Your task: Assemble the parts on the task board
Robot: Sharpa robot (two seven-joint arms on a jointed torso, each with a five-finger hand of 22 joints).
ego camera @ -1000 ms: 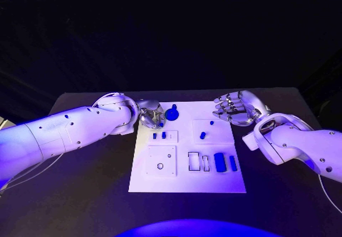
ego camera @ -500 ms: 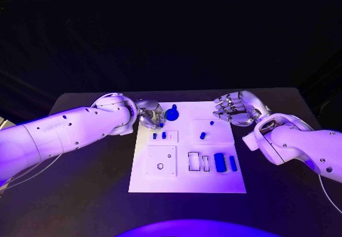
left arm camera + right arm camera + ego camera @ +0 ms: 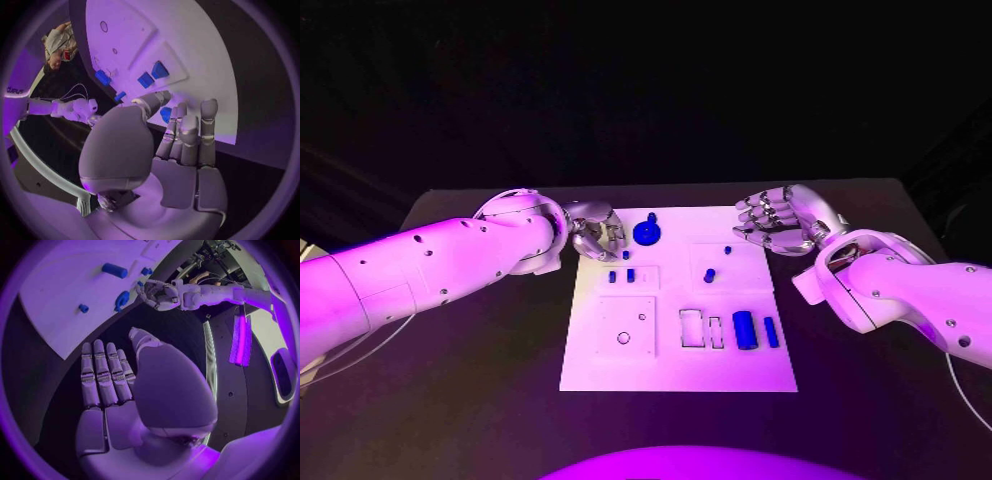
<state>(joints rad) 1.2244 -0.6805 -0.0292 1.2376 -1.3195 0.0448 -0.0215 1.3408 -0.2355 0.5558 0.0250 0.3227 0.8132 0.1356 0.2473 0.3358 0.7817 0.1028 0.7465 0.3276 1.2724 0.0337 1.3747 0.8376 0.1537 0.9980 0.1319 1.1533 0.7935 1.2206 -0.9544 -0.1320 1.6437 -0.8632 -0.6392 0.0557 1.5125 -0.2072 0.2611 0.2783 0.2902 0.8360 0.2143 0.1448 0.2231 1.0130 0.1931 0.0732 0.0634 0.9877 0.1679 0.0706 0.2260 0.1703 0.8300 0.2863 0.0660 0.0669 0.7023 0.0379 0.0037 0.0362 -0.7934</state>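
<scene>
Left hand [image 3: 599,238] has edged back, empty, fingers apart, beside the blue part [image 3: 648,232].

White arms (screw-dotted), silver hands

We see a black table [image 3: 473,370] whose dark top runs out past every side of the one thing lying flat on it, the white task board [image 3: 679,375], a tall rectangle set near the table's middle. Taking the board as our landmark, bare table shows to its left, to its right, in front of its near edge, and in a narrow strip beyond its far edge, up to the table's back edge. The board's long sides run away from the robot, and its whole outline lies within the table top. From the right wrist view we see that same board [image 3: 56,315] resting flat against the dark surface.
</scene>
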